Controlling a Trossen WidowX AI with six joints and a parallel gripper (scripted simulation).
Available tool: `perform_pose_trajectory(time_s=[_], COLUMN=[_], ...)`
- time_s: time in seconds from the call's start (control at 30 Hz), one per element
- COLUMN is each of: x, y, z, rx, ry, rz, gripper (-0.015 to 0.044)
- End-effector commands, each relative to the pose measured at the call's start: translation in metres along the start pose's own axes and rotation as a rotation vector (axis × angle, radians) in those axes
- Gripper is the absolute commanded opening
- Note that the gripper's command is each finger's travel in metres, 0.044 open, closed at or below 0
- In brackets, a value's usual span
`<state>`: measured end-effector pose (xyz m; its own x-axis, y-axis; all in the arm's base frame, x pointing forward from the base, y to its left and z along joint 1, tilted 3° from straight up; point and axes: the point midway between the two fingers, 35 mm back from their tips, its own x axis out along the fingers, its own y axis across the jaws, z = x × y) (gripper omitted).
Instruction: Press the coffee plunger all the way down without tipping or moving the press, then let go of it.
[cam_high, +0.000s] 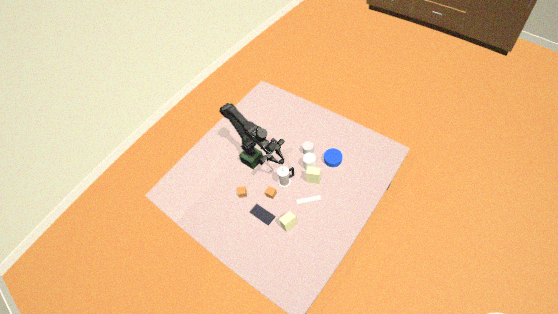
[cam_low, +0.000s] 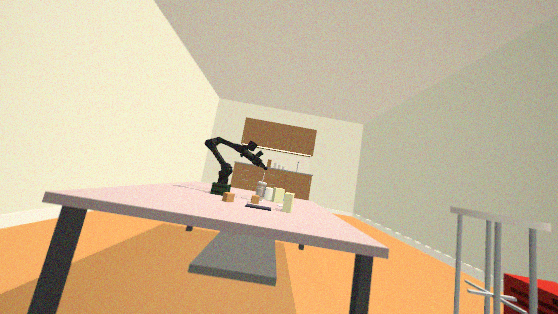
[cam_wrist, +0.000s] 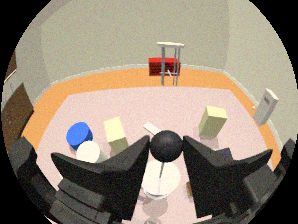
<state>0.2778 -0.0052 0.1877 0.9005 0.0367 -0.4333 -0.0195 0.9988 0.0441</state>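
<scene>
The coffee press (cam_high: 284, 178) (cam_low: 260, 189) stands upright on the table, a white lid (cam_wrist: 169, 181) on its light grey body and a black handle (cam_high: 291, 172) at its side. The plunger's thin rod (cam_low: 264, 176) (cam_wrist: 161, 172) rises well out of the lid, up to a round black knob (cam_wrist: 166, 149). My gripper (cam_high: 283, 160) (cam_low: 265, 168) (cam_wrist: 166, 139) is shut on the knob, one fingertip at each side, high above the lid. The lower part of the press is hidden in the wrist view.
White cylinders (cam_high: 308, 147) (cam_high: 309, 160), a pale yellow block (cam_high: 313, 175) and a blue disc (cam_high: 333, 157) stand beyond the handle side. Orange blocks (cam_high: 242, 192) (cam_high: 270, 192), a dark slab (cam_high: 262, 214), a white strip (cam_high: 308, 199) and another pale block (cam_high: 288, 221) (cam_low: 288, 202) are also on the table.
</scene>
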Motion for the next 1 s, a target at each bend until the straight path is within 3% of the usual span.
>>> perform_pose_trajectory(time_s=[0.0, 0.97], x=[0.009, 0.038], y=[-0.001, 0.000], z=[-0.023, -0.060], rx=[0.007, 0.007], ry=[0.057, 0.056], rz=[-0.002, -0.002], gripper=[0.0121, 0.0121])
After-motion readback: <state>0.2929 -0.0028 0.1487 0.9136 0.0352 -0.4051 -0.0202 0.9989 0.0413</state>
